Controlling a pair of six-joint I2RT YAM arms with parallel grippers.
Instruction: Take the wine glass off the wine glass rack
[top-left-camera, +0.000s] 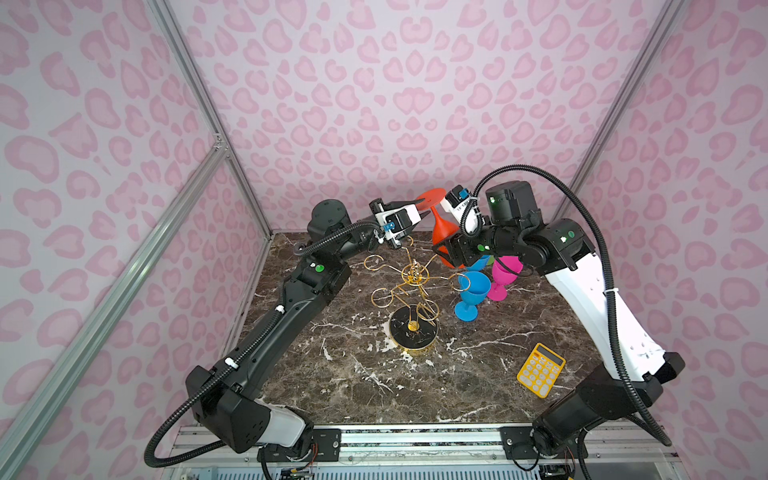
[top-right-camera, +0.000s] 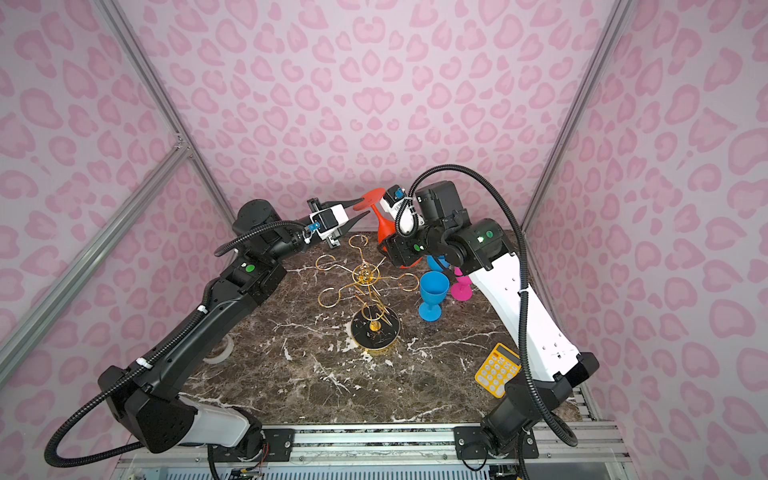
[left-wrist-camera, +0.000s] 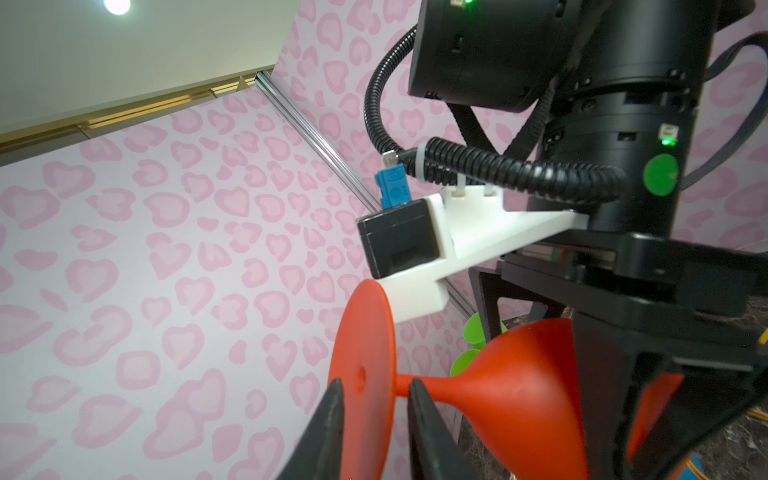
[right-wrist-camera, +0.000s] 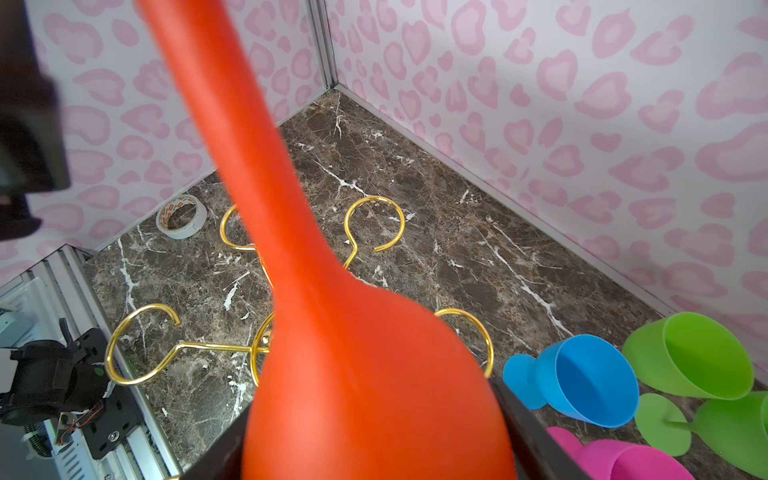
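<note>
The red wine glass (top-left-camera: 439, 232) hangs upside down above the back of the table, foot up, clear of the wine glass rack (top-left-camera: 415, 272). My right gripper (right-wrist-camera: 374, 457) is shut on its bowl (right-wrist-camera: 365, 374), a black finger on each side. My left gripper (left-wrist-camera: 377, 384) is open but narrow, its fingertips astride the round foot (left-wrist-camera: 361, 332): one lies against the foot's outer face, the other stands by the stem with a small gap to the foot. The gold wire rack stands mid-table on its black base (top-right-camera: 374, 328), and every loop that shows is empty.
A blue glass (top-left-camera: 473, 291) and a pink one (top-left-camera: 505, 270) stand upright right of the rack. Two green glasses (right-wrist-camera: 690, 357) are behind them near the back wall. A yellow calculator (top-left-camera: 540, 370) lies front right; a tape roll (top-right-camera: 222, 351) lies at the left edge.
</note>
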